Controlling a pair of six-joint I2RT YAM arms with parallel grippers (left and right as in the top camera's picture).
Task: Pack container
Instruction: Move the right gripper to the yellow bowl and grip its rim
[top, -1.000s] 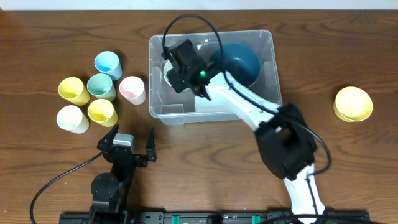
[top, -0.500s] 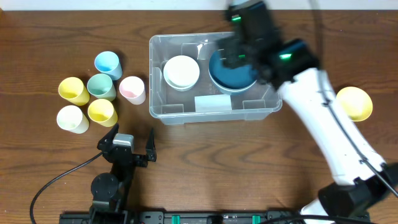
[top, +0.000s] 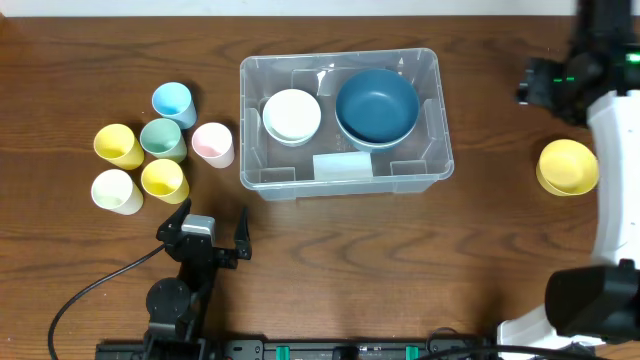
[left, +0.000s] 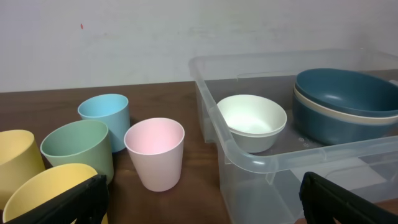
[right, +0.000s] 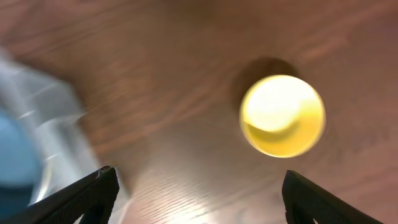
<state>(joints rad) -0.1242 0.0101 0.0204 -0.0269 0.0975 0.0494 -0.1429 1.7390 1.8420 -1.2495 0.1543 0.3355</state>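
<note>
The container (top: 246, 150), a large clear bin, stands at the middle back of the table. Inside it are a white bowl (top: 292, 115) on the left and a blue bowl (top: 377, 105) on the right, the blue one nested in a cream one. My right gripper (right: 199, 199) hangs open and empty above bare wood, between the container (right: 34, 118) and a yellow bowl (right: 283, 116). In the overhead view it is at the far right (top: 552, 85), just up-left of the yellow bowl (top: 568, 166). My left gripper (top: 205, 232) rests open and empty in front of the container's near-left corner (left: 249, 158).
Several cups stand left of the container: blue (top: 172, 102), green (top: 163, 139), pink (top: 212, 144), two yellow (top: 118, 146) (top: 164, 180) and a cream one (top: 116, 190). The pink cup (left: 155, 152) is the one nearest the container wall.
My right gripper has let go of the white bowl inside the container, risen out and swung right to the yellow bowl, its jaws now wide. The left arm has not moved.
</note>
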